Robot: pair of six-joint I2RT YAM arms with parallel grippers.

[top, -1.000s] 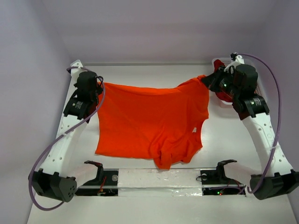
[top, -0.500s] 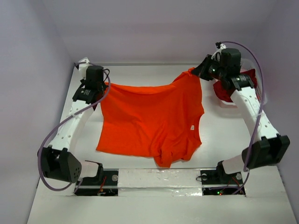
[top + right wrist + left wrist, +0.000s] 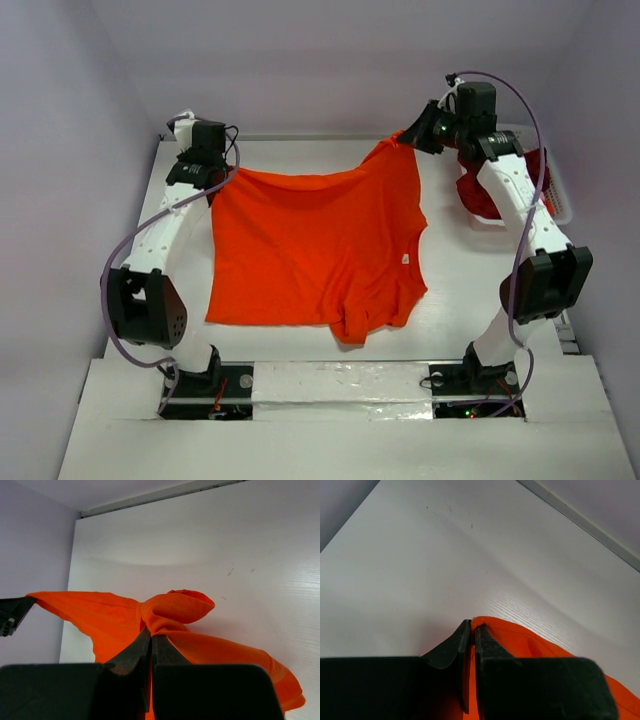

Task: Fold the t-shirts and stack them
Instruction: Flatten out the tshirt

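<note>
Both moved toward the tabletop's (image 3: 470, 285) far edge: left gripper (image 3: 472, 626) and right gripper (image 3: 151, 632) each pinch a far corner of the one orange t-shirt (image 3: 315, 245), spread mid-tabletop, plain, one white tag (image 3: 407, 259). Dark red t-shirts (image 3: 478, 195) sit far right, count unclear.

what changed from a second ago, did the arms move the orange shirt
The left fingers and right fingers both carried their corners of the orange shirt farther back, and the right ones also came inward to the left. The shirt now spans less width across the back, and its near hem slid back too. Unchanged: both pairs of fingers stay clamped on the shirt's far corners, nothing was let go, and the red shirts remain at the right.
</note>
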